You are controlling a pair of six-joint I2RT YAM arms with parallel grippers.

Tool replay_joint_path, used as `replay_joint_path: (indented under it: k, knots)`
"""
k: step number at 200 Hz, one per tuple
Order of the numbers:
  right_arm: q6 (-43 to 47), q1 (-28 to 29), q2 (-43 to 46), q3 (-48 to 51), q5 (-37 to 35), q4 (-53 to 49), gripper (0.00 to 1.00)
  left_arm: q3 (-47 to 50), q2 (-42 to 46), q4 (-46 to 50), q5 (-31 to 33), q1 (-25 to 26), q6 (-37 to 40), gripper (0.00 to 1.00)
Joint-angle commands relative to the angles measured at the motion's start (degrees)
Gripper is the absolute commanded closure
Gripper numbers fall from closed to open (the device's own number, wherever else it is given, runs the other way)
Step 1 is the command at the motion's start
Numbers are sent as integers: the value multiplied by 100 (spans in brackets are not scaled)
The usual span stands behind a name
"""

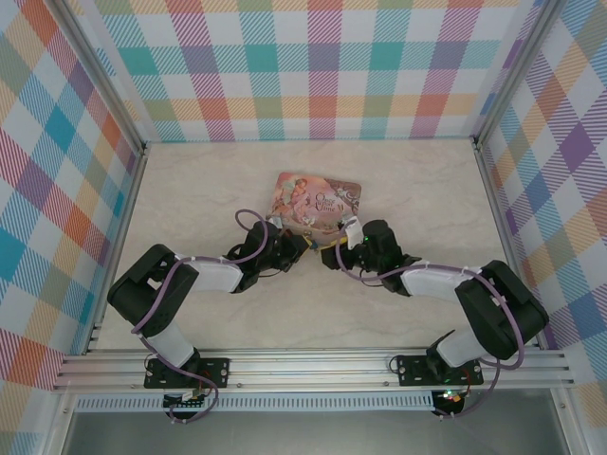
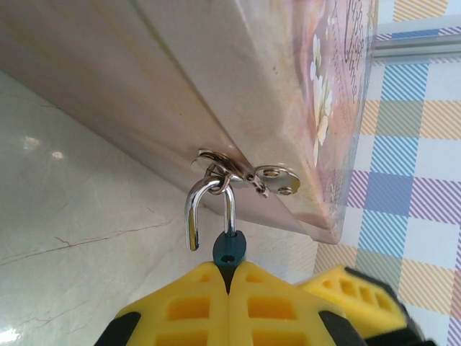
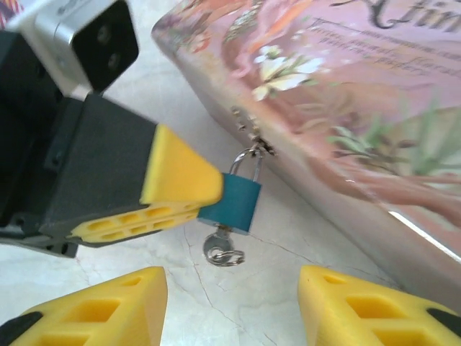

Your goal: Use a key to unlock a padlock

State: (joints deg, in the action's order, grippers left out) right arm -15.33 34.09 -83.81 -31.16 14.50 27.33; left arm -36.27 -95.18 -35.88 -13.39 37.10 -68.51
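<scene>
Here, my right gripper (image 3: 230,306) stands open just above the desk (image 1: 209,190) and holds nothing. A little ahead, my left gripper (image 2: 229,277) is closed on the blue body of the padlock (image 3: 234,203). The key (image 3: 222,251) sticks in its underside, at 6 o'clock. The shackle hooks into the hasp (image 2: 277,176) of the pink tin (image 3: 346,108), which lies at 12 o'clock from both grippers.

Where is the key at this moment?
In the right wrist view the key sticks out under the padlock, which the left gripper pinches at the clasp of the pink tin, ahead of the open right gripper.
</scene>
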Motion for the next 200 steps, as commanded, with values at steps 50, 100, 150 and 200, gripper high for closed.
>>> replay_joint_path:
  k: [50,100,150,200]
  knots:
    - [-1830,-157,-314,-172,833,97,52,-34,184,-37,-140,34,149,100]
    - [-1468,-157,-70,-87,305,-175,49,-128,51,179,-109,43,545,100]
    - [-962,-154,617,-84,-505,-974,46,-296,-122,614,211,87,1341,100]
    - [-712,-183,968,-82,-937,-1388,44,-431,-326,817,537,95,1901,100]
